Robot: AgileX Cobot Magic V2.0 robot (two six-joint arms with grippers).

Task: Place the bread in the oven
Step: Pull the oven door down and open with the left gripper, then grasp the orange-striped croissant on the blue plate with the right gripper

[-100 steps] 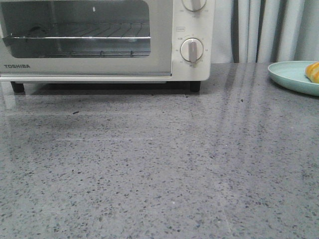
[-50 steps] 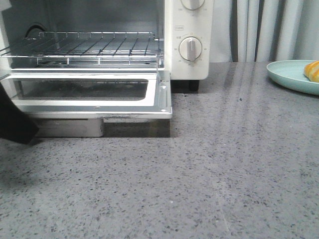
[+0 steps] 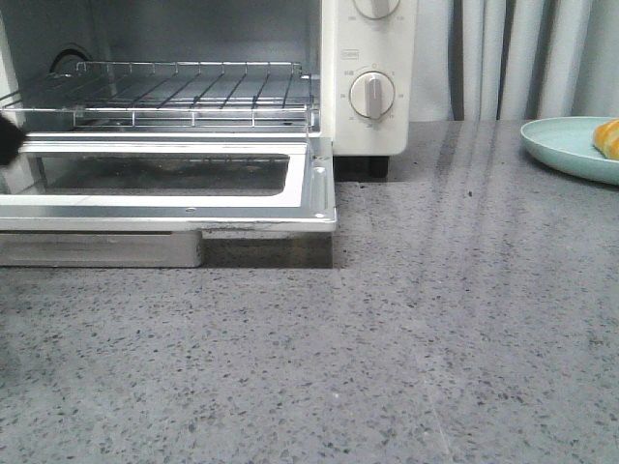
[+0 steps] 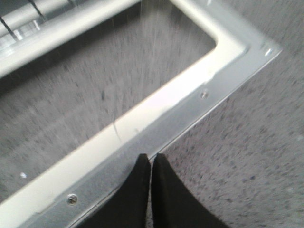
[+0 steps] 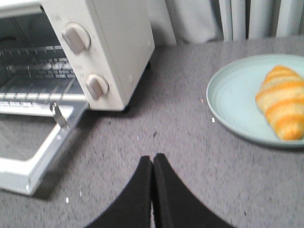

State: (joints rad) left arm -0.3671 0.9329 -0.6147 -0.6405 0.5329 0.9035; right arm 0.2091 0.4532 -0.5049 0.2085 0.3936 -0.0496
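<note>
The cream-white oven [image 3: 372,58] stands at the back left with its glass door [image 3: 174,208] folded down flat and the wire rack [image 3: 184,89] showing inside. The bread [image 5: 280,102], golden-orange with cream stripes, lies on a pale green plate [image 5: 232,99] at the right; in the front view only its end [image 3: 607,138] shows. My left gripper [image 4: 151,159] is shut and empty, its tips over the front edge of the open door [image 4: 156,118]. My right gripper [image 5: 153,159] is shut and empty above the counter, between the oven [image 5: 109,42] and the plate.
The grey speckled counter [image 3: 387,338] runs across the front. A metal tray edge [image 3: 97,249] shows under the open door. Pale curtains [image 3: 513,53] hang behind. A dark bit of the left arm [image 3: 8,140] shows at the left edge.
The oven door went from shut to fully folded down. The dark left arm, low at the left edge half a second ago, has moved up and mostly out of the front view.
</note>
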